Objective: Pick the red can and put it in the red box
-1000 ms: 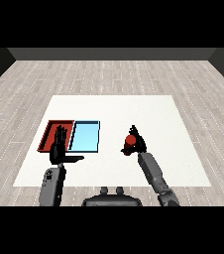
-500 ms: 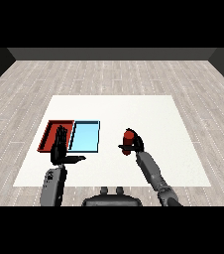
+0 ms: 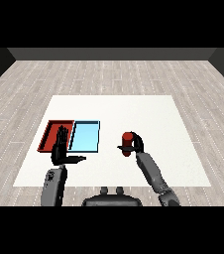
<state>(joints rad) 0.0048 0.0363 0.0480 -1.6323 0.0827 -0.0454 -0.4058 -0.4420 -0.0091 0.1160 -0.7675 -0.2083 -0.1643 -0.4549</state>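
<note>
The small red cylindrical can (image 3: 128, 142) stands upright in the black right hand (image 3: 135, 145), whose fingers curl round it — it sits over the middle of the white table (image 3: 148, 114), nearer the front edge than the back. The shallow red tray (image 3: 51, 132) and the shallow light blue tray (image 3: 85, 136) lie touching side by side toward the table's left edge, well apart from the can. The black left hand (image 3: 59, 149) stands with fingers straight and thumb spread sideways — over the red tray's front edge, holding nothing.

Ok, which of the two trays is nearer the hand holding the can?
The light blue tray; it lies between the red tray and the right hand holding the red can.
</note>
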